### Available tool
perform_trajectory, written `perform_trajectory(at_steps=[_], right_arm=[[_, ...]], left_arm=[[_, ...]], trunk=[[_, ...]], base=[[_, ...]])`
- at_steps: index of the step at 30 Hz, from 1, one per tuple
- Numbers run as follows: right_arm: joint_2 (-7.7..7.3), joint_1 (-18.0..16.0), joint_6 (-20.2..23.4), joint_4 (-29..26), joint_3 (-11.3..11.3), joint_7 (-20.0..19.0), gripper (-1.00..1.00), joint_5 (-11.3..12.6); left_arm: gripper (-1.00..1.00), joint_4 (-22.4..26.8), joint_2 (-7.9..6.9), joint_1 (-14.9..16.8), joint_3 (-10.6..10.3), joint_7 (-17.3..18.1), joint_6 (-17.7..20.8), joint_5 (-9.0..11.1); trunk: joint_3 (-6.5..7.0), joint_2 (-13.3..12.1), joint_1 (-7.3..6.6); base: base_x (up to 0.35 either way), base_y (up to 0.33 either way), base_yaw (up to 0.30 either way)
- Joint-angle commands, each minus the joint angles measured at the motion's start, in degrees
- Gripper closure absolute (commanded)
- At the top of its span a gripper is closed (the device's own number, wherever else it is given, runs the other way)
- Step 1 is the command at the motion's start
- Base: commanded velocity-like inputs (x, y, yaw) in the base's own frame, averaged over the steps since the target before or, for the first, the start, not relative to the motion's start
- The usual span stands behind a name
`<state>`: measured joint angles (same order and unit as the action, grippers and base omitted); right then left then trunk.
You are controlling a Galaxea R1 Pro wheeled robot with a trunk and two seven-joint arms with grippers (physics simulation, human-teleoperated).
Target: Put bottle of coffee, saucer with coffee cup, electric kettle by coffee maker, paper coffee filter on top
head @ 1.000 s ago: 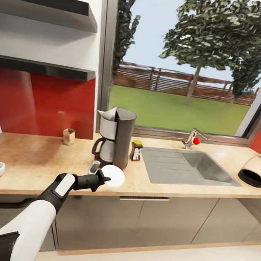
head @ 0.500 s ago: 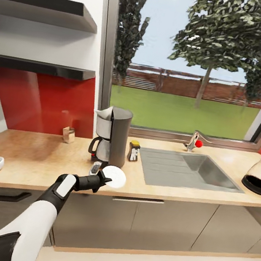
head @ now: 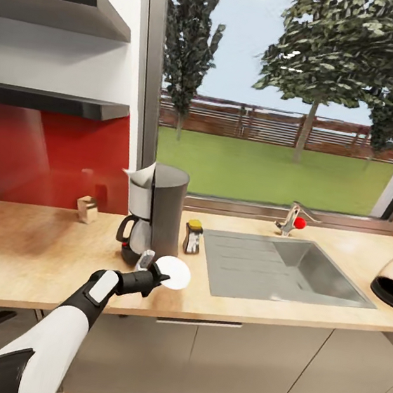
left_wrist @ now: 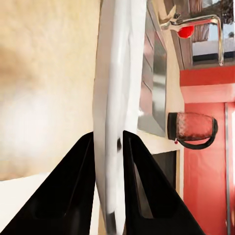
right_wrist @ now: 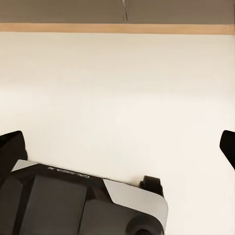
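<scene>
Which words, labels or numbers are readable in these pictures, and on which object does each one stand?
None can be read.
bottle of coffee: a white label with dark marks, too small to read.
Dark robot part in the right wrist view: a faint line of lettering, too blurred to read.

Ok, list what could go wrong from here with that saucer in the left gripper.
1. The left gripper pinches the saucer only at its rim; it might slip out and fall.
2. The saucer hangs near the countertop front edge, so dropped there it could slide off.
3. The coffee maker and bottle of coffee stand close by, so a wide swing might knock them.
</scene>
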<state>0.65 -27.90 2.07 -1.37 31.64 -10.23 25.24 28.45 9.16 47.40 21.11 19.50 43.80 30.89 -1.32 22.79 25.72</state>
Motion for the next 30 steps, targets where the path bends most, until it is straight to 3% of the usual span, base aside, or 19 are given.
perform_trajectory(at_steps=[1, 15, 24, 30], right_arm=[[-0.02, -0.1, 0.2, 0.0, 0.4, -0.1, -1.00, 0.6], [-0.04, -0.1, 0.2, 0.0, 0.4, -0.1, -1.00, 0.6], [-0.04, -0.1, 0.2, 0.0, 0.4, -0.1, -1.00, 0.7], [-0.04, -0.1, 0.2, 0.0, 0.4, -0.1, -1.00, 0.6]], left_arm=[[1.00, 0.0, 0.07, 0.1, 0.5, 0.0, 0.4, -0.1], [1.00, -2.2, 0.25, 0.1, 0.4, 0.7, 0.3, -0.2], [1.00, -6.6, 0.37, 0.1, 0.5, 0.7, 0.2, -0.1], [1.00, -7.3, -0.06, -1.5, 1.0, 0.7, 0.2, 0.1]], trunk=[[-0.13, 0.1, 0.06], [-0.13, 0.1, 0.06], [-0.13, 0.1, 0.06], [-0.13, 0.1, 0.06]], base=[[0.201, -0.001, 0.000], [0.018, -0.062, 0.000], [0.000, -0.053, 0.000], [0.166, 0.000, 0.000]])
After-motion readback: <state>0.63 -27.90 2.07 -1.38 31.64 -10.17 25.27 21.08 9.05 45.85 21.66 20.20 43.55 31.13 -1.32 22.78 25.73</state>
